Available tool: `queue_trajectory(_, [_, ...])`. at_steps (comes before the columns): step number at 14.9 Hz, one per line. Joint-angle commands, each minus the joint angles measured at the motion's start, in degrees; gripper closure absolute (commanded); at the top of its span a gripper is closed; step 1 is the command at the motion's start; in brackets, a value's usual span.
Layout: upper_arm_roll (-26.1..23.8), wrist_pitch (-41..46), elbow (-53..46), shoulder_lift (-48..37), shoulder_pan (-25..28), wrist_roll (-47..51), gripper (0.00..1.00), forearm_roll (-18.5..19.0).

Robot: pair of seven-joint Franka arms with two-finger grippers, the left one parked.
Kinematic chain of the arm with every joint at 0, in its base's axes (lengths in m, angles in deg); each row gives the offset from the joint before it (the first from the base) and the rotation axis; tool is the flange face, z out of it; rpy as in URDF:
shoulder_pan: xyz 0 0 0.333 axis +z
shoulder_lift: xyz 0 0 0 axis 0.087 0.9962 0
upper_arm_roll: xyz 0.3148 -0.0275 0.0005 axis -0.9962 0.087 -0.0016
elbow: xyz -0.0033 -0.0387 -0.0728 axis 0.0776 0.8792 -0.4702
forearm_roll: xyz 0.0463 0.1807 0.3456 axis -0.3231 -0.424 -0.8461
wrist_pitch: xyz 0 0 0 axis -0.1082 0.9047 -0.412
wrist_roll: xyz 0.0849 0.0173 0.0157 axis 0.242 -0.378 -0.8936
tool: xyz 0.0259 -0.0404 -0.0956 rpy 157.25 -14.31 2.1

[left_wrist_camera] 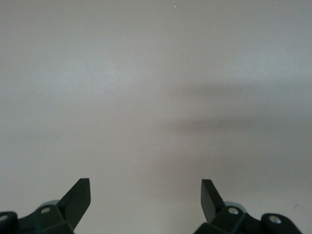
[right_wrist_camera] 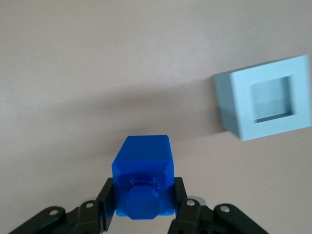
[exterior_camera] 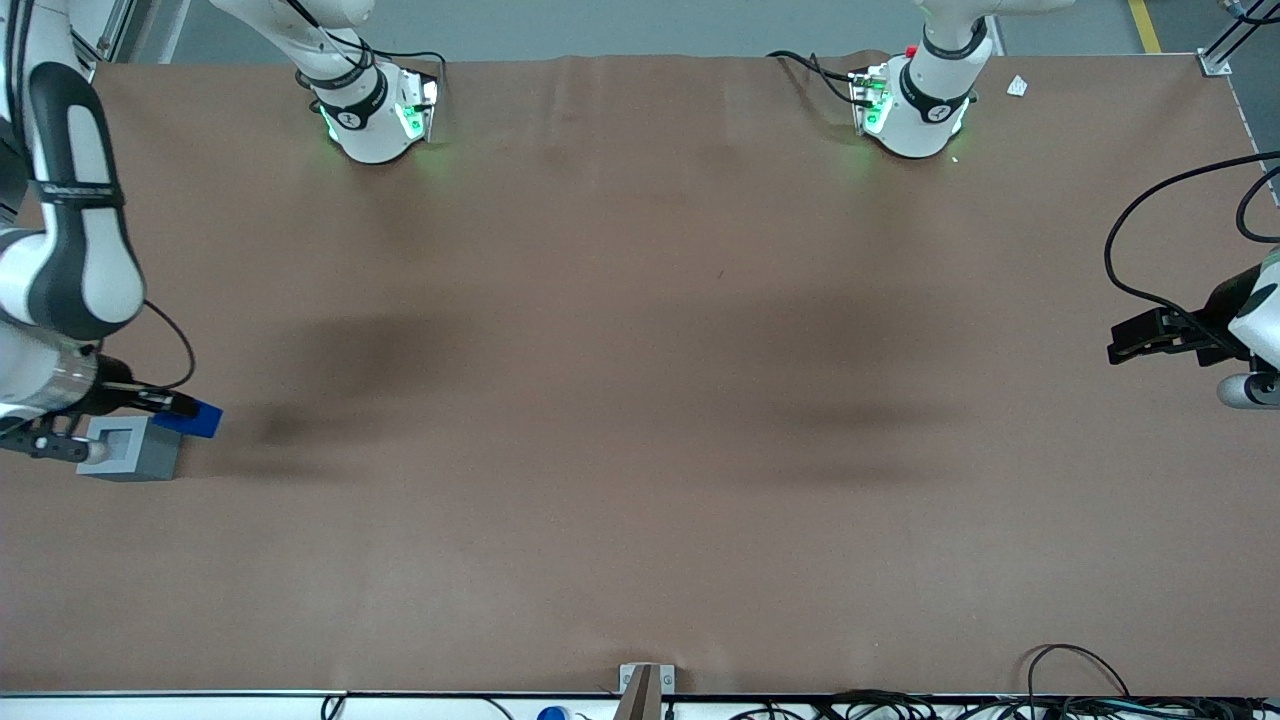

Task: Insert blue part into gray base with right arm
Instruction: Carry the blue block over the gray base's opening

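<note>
The work surface is 1 brown table (exterior_camera: 640, 400), matte and faintly wrinkled, with soft shadows across its middle. Along the table edge nearest the front camera run 1 white rail with a small metal bracket (exterior_camera: 646, 680) at its midpoint and a tangle of black cables (exterior_camera: 1000, 705). At the working arm's end of the table sits 1 gray base (exterior_camera: 132, 449), a light gray box with its square recess facing up and unfilled. Just beside it, slightly farther from the front camera, is 1 blue part (exterior_camera: 192, 419); the right wrist view shows it pinched between the 2 black fingers (right_wrist_camera: 108, 204) of the gripper (exterior_camera: 170, 405), the jaws closed against its sides, with the gray base (right_wrist_camera: 265, 97) apart from it. The blue part (right_wrist_camera: 144, 178) is not in the recess. The right arm (exterior_camera: 60, 260), white with black panels, reaches in over this end. Farthest from the camera stand 2 arm pedestals (exterior_camera: 375, 115) lit green, then a gray floor strip with 1 yellow line (exterior_camera: 1143, 25).
</note>
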Motion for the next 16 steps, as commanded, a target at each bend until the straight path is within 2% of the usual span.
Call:
queue_trajectory(1, [-0.9,2.1,-6.2,3.7,-2.6,-3.5,0.99,0.9])
queue_trajectory(6, [-0.9,10.8,-19.9,12.5,-7.4,-11.7,1.0,0.8])
queue_trajectory(16, [-0.9,10.6,-25.5,17.2,-10.8,-17.0,1.0,1.3])
